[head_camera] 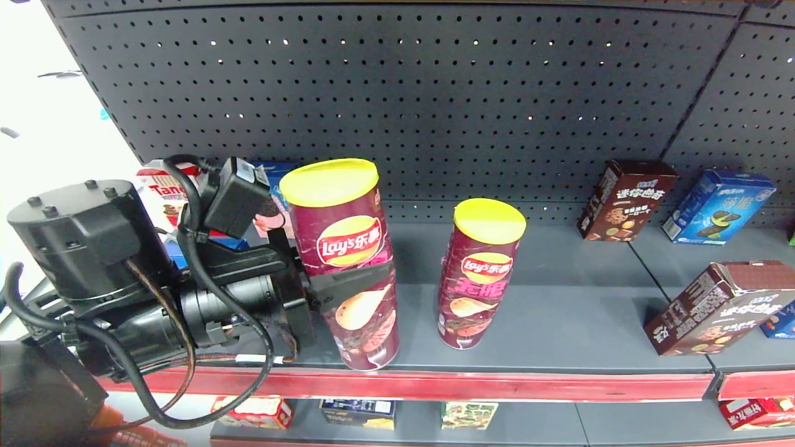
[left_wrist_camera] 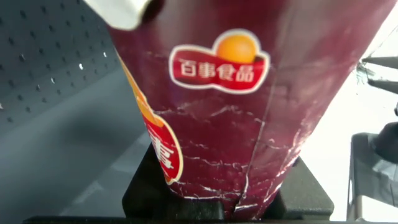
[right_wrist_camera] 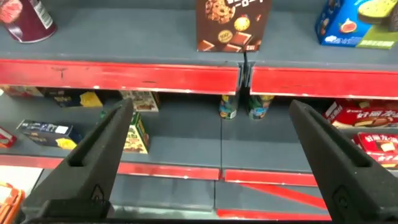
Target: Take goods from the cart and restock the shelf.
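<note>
**Chip can over the shelf's front edge, in the left arm's grip**

Chip can [head_camera: 335,239], maroon with a yellow lid, is held close to upright in the air over the front of the grey shelf [head_camera: 559,310]. The left fingers [head_camera: 357,279] are closed on its middle from the side, one dark finger crossing the front of the label. From the left wrist, the can's wall [left_wrist_camera: 249,112] sits pressed between the dark pads.

To me this looks like the placing step, not yet done. Next the can needs to go further back over the shelf, then down onto it. Then the fingers should part and draw straight back so it does not tip over the rail.

A second can [head_camera: 478,279] of the same kind stands near it on the robot's right, apart and further back. Both show a round red-and-yellow logo badge, pink characters and a picture of a crisp.

Further right are a brown biscuit box [head_camera: 624,198], a blue box [head_camera: 717,205] and a leaning brown box [head_camera: 714,307], all with small print. The pegboard [head_camera: 404,93] rises behind.

The right fingers [right_wrist_camera: 93,168] are spread wide and hold nothing, facing the lower shelves.
</note>
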Robot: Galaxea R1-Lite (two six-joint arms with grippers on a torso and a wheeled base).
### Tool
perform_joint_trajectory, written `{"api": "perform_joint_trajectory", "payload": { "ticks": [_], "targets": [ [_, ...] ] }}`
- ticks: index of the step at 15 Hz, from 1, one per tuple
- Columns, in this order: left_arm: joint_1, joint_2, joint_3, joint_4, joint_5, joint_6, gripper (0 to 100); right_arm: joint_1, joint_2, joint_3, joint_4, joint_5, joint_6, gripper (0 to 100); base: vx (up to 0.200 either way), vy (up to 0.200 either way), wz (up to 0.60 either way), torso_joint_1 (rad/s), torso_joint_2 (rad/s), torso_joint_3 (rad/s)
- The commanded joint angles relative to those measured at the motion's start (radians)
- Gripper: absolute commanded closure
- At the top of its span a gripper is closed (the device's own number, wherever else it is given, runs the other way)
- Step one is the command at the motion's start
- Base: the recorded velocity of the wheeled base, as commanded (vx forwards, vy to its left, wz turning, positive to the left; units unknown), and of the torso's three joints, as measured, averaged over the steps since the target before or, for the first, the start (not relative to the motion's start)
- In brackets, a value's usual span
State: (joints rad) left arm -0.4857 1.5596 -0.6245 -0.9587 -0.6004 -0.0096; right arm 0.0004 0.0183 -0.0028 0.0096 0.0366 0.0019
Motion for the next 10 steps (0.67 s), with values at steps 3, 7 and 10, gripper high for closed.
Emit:
{"api": "perform_joint_trajectory", "payload": {
  "ticks": [3, 7, 10],
  "targets": [
    [-0.001, 0.016, -0.075, 0.008, 0.05, -0.007, 100, 0.0, -0.018, 0.001, 0.0, 0.0, 0.0, 0, 0.0, 0.0, 0.0, 0.0, 0.0, 0.0],
    [-0.001, 0.103, -0.172, 0.017, 0.051, 0.017, 100, -0.002, -0.018, 0.001, 0.0, 0.0, 0.0, 0, 0.0, 0.0, 0.0, 0.0, 0.0, 0.0],
    [0.016, 0.126, -0.316, 0.233, 0.047, 0.063, 100, 0.0, -0.018, 0.001, 0.0, 0.0, 0.0, 0, 0.0, 0.0, 0.0, 0.0, 0.0, 0.0]
  ]
}}
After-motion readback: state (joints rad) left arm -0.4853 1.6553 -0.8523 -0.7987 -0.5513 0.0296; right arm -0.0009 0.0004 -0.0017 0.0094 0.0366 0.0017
